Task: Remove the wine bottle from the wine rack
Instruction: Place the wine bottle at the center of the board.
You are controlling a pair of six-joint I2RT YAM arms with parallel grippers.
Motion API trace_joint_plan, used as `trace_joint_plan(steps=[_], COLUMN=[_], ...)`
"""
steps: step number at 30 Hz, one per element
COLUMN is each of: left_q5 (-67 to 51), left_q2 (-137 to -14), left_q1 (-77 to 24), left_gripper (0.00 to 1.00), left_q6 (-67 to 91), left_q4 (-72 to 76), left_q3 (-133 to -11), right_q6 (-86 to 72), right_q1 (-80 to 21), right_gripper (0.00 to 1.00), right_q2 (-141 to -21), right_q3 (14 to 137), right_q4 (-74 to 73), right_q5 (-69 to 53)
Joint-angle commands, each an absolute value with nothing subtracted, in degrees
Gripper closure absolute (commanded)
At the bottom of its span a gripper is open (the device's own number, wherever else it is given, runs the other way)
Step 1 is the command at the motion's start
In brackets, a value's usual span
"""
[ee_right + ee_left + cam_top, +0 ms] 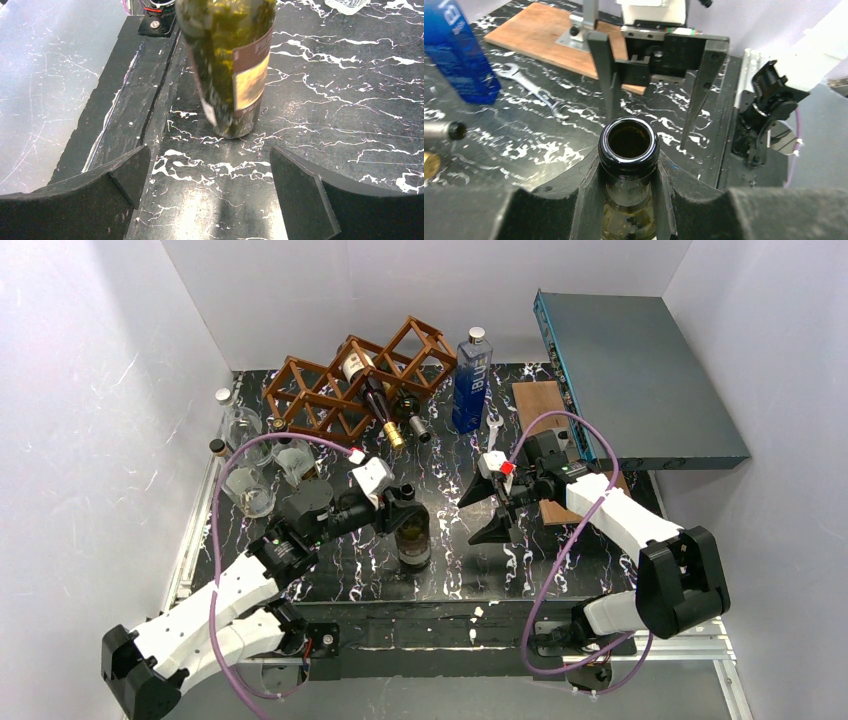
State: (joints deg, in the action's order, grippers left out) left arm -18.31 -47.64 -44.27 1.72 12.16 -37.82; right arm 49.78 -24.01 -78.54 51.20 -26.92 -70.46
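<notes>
An olive-green wine bottle [412,537] with a brown and yellow label [248,70] stands upright on the black marbled table, its base on or just above the surface. My left gripper [401,508] is shut on its neck just below the open mouth [629,142], one finger on each side. My right gripper [487,510] is open just right of the bottle, facing it, with bare table between its fingers [124,175]. The reddish-brown wine rack [330,390] stands at the back left with two other bottles [378,405] lying in its cells.
A blue bottle [472,380] stands right of the rack, with a wrench [493,430] and a wooden board [540,405] near it. A grey box [640,380] fills the back right. Several glass vessels [245,455] sit at the left. The table's near edge [125,115] runs beside the bottle.
</notes>
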Motion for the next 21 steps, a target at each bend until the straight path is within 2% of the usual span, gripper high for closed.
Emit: trace_joint_plan(steps=[1, 10, 21], left_q5=[-8.5, 8.6, 14.6], left_q2=[-43.3, -40.3, -36.1], left_q1=[-43.4, -39.8, -27.3], left_gripper=[1.00, 1.00, 1.00], left_q6=[-3.9, -4.8, -0.5], left_q4=[7.1, 1.6, 3.2], left_q3=[-43.3, -44.1, -39.8], right_q6=[51.5, 51.5, 51.5], right_q1=[-23.5, -23.0, -22.8], right_gripper=[0.02, 0.02, 0.00], right_q2=[-76.7, -77.1, -77.5], right_q3=[52.4, 51.1, 50.4], right_q4=[-27.5, -26.0, -25.1], right_q5=[-72.4, -71.7, -71.4])
